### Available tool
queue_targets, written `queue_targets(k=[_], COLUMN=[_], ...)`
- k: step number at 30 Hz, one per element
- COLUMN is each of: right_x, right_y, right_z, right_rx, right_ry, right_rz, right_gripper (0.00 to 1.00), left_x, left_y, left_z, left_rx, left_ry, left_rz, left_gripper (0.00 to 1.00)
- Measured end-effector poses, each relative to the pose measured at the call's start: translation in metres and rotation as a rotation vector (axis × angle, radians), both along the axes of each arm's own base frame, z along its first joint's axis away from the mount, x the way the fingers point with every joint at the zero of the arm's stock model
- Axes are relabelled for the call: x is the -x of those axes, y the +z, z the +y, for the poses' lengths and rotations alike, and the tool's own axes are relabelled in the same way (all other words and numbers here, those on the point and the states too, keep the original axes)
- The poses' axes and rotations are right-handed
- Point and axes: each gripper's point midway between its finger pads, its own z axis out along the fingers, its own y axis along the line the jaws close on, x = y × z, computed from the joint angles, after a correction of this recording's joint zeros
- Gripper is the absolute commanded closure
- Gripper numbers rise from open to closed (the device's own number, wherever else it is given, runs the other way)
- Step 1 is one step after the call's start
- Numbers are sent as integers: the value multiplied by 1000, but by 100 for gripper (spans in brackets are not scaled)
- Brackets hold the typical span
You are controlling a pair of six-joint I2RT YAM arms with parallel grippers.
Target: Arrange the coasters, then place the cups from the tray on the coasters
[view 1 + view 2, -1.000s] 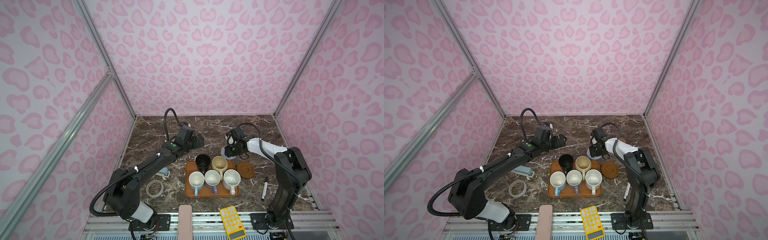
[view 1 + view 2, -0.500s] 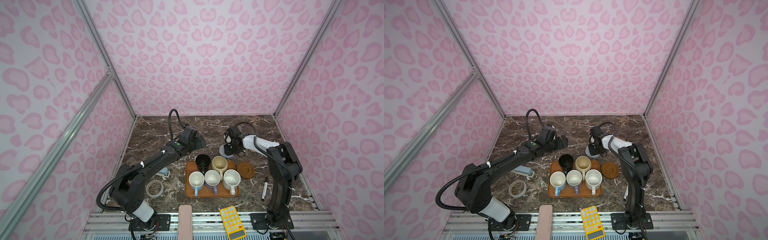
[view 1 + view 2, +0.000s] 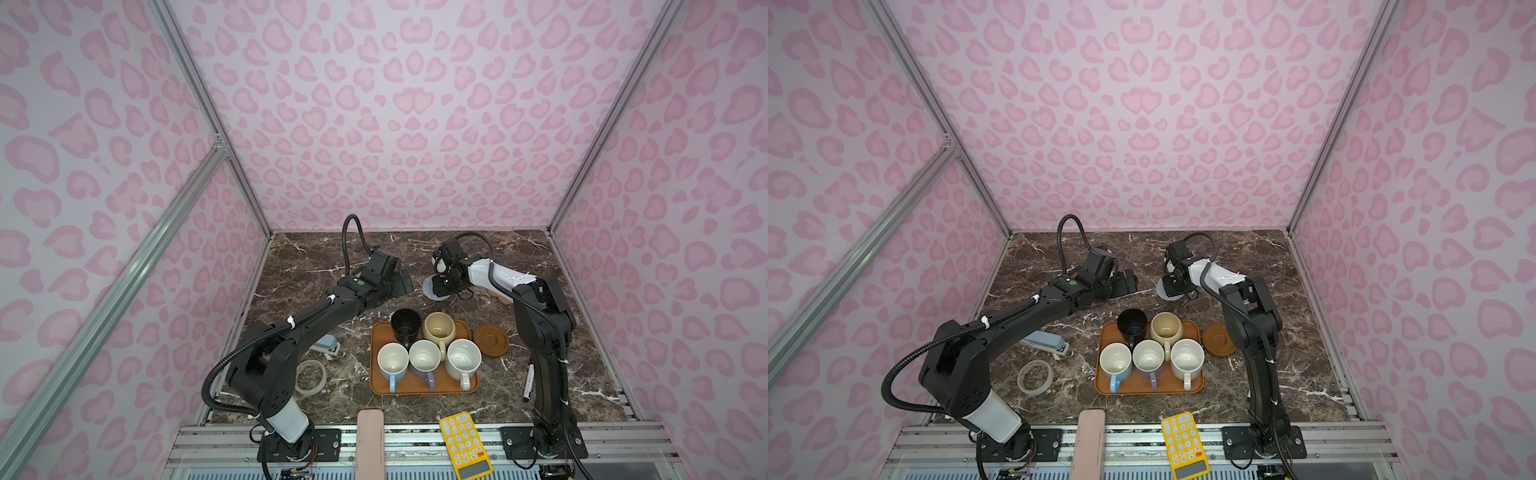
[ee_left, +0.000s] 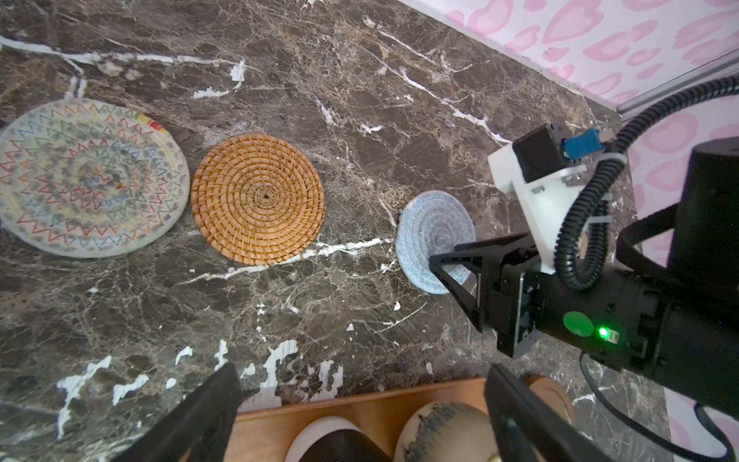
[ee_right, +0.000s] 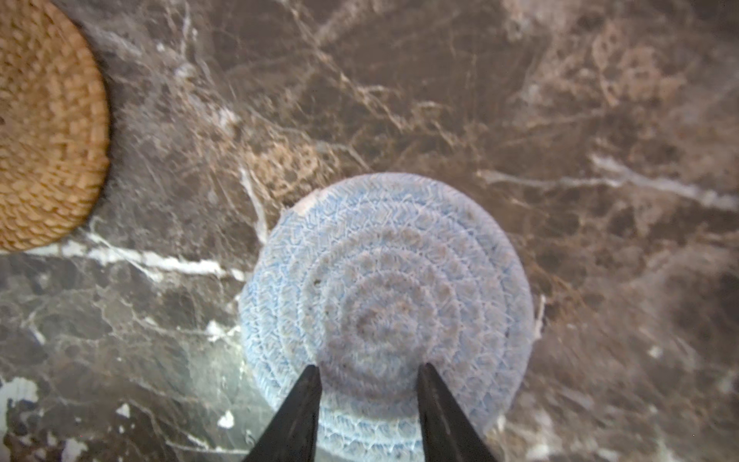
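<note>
My right gripper (image 5: 368, 368) is down on the near part of the light blue crocheted coaster (image 5: 384, 288), which lies flat on the marble; its jaws stand a little apart, pressed on the cloth and dragging it along. A tan rattan coaster (image 4: 258, 198) and a white woven coaster (image 4: 88, 176) lie in a row beside the blue one (image 4: 432, 228). The brown disc coaster (image 3: 491, 339) lies right of the tray (image 3: 419, 388). On the tray stand black (image 3: 405, 324), cream (image 3: 438, 328), light blue (image 3: 392, 361), lavender (image 3: 424, 357) and speckled (image 3: 462, 359) cups. My left gripper (image 4: 362, 372) is wide open above the tray's far rim.
A tape ring (image 3: 311, 376) and a stapler (image 3: 328, 347) lie left of the tray, under the left arm. A pen (image 3: 528, 380) lies by the right arm's base. A yellow calculator (image 3: 465, 444) and a pink bar (image 3: 370, 440) sit at the front edge.
The right gripper's jaws have narrowed, and it has shifted left with the blue coaster under it. The left gripper has reached slightly farther right, still wide open.
</note>
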Motion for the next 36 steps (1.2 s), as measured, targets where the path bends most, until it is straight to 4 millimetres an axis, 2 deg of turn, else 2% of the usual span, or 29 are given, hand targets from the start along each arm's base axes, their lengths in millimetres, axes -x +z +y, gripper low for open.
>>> queue_targets(k=[8,12,36], right_x=[-10,-14,-9], right_y=[1,0,3], right_z=[33,42,51], right_rx=[-27,-38,-17], right_ry=[48,51,54], right_rz=[-9,-1,-1], right_gripper=[58,58,59], left_x=[-4,-3,-3], left_y=[-7,-14,-15], left_z=[2,4,5], left_rx=[-10,-15,-14], left_ry=[19,31,36], left_rz=[23,48,53], left_gripper=[3,3,3])
